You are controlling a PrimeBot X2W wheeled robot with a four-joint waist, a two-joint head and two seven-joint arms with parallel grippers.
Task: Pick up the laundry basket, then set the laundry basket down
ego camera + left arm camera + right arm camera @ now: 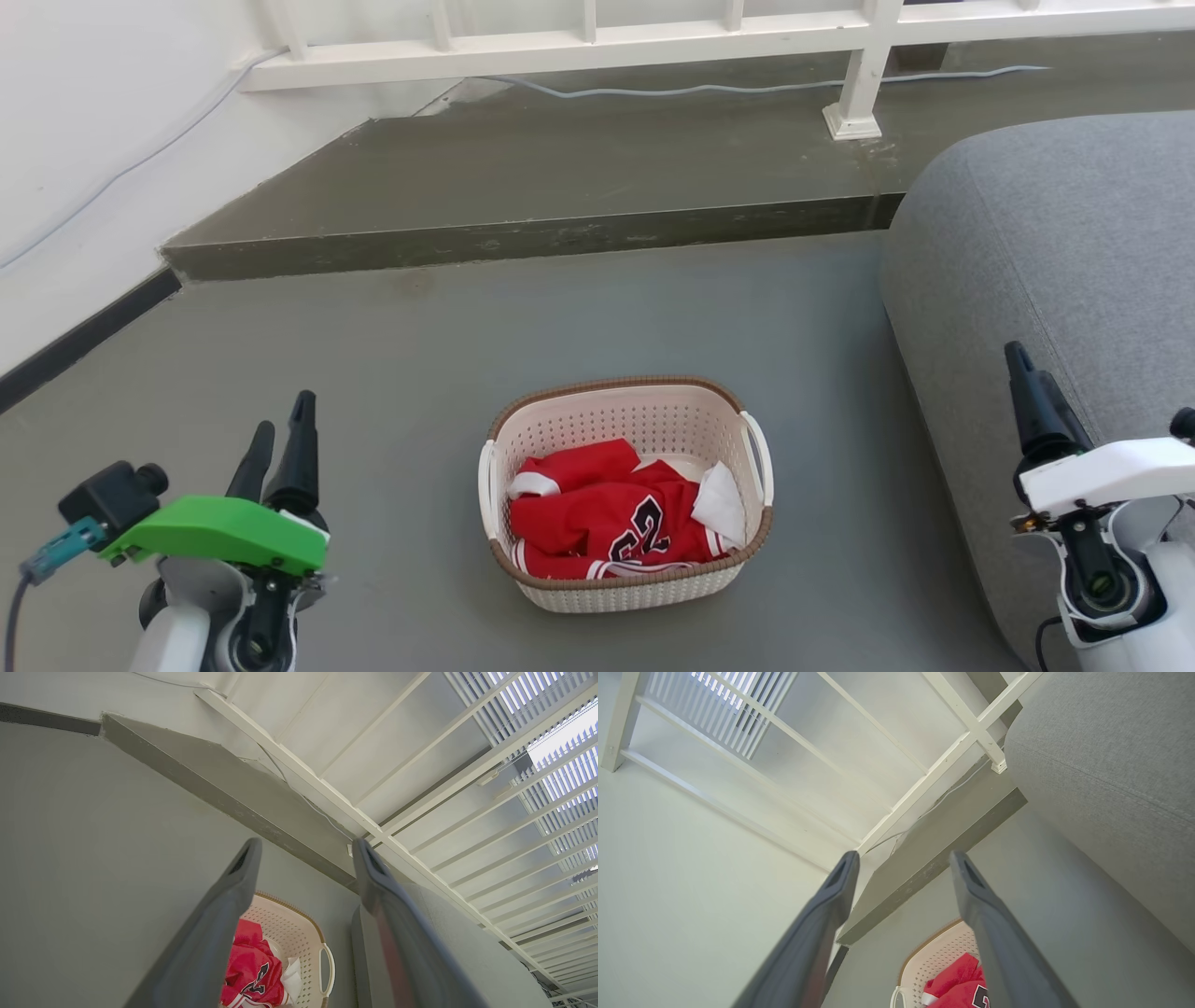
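Your left gripper (285,418) sits near-left, green housing, with both dark fingers (233,891) spread wide and nothing between them. It is well apart from the basket. Your right gripper (1019,362) is near-right, white housing, over the near edge of the sofa (1055,261). From the head you get one finger clearly. In the right wrist view the fingers (976,896) stand wide too, gripping nothing.

The laundry basket (644,590) is on the grey floor (401,373), between the two grippers and about level with them, roughly centre. It stands upright and neither gripper touches it. It has a cream perforated wall and a brown woven-look rim. The white handles are on the left side (485,490) and the right side (758,457).

Inside it there is a crumpled red jersey (597,518) with dark numbers and white trim. A white cloth (721,504) is tucked at the jersey's right, against the right wall.

The sofa is grey fabric and runs up the right side from near to far. It is near the basket's right handle, with a strip of floor between them.

Farther out, a low grey step (607,168) crosses the floor from left to right. On it a pale cable (709,91) trails along, and a white railing (579,51) stands at the far edge with one post foot on the step. A white wall (84,112) with a dark baseboard runs along the left.
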